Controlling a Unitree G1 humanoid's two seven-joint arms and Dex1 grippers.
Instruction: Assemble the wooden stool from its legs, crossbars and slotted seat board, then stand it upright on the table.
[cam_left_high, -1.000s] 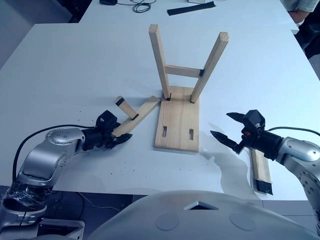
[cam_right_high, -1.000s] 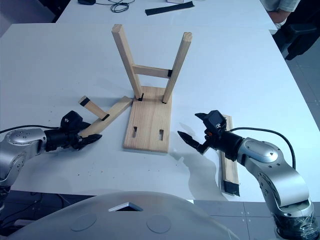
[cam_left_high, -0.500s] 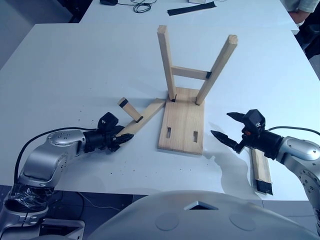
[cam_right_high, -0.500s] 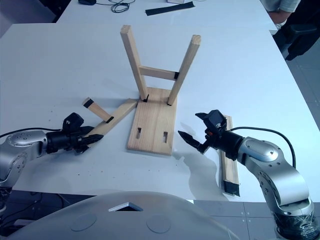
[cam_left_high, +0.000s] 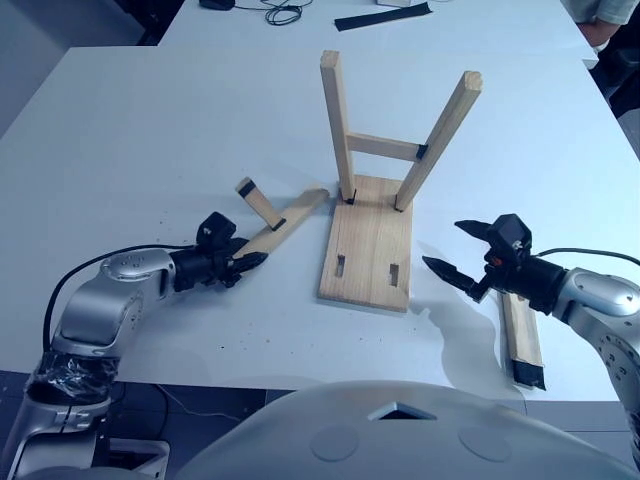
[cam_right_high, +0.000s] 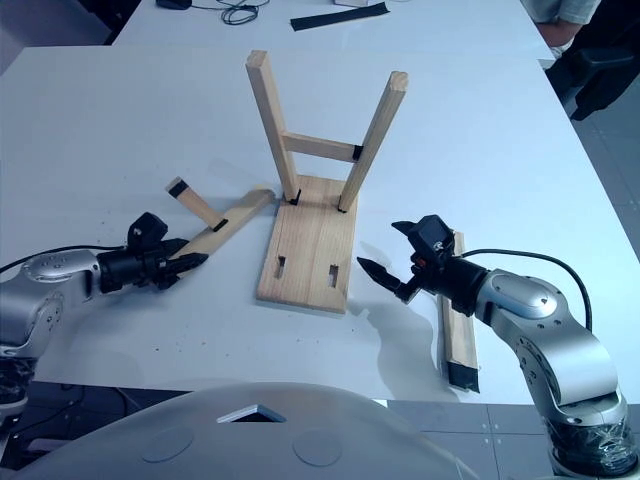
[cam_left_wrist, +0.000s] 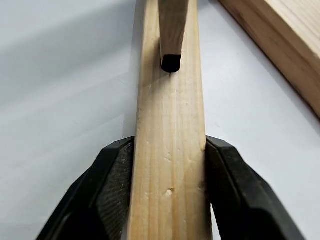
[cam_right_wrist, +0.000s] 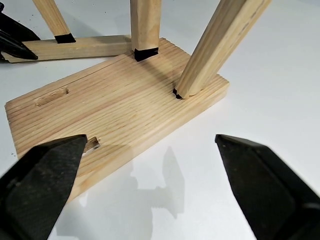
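1. You have the seat board (cam_left_high: 368, 240) lying flat on the table (cam_left_high: 150, 130). Two legs (cam_left_high: 338, 125) stand in the board's far end, joined by a crossbar (cam_left_high: 383, 147).
2. The board's near end shows two slots (cam_left_high: 340, 265) with nothing in them.
3. Your left gripper (cam_left_high: 250, 263) sits left of the board, clenched on the near end of a loose leg (cam_left_high: 290, 213) (a short crossbar (cam_left_high: 258, 200) juts up from it). That leg's far tip lies near the board's far left corner.
4. Your right gripper (cam_left_high: 441, 243) hovers just right of the board, jaws spread wide and grasping nothing.
5. Farther right of the board, a second leg (cam_left_high: 522, 340) lies flat under your right arm.
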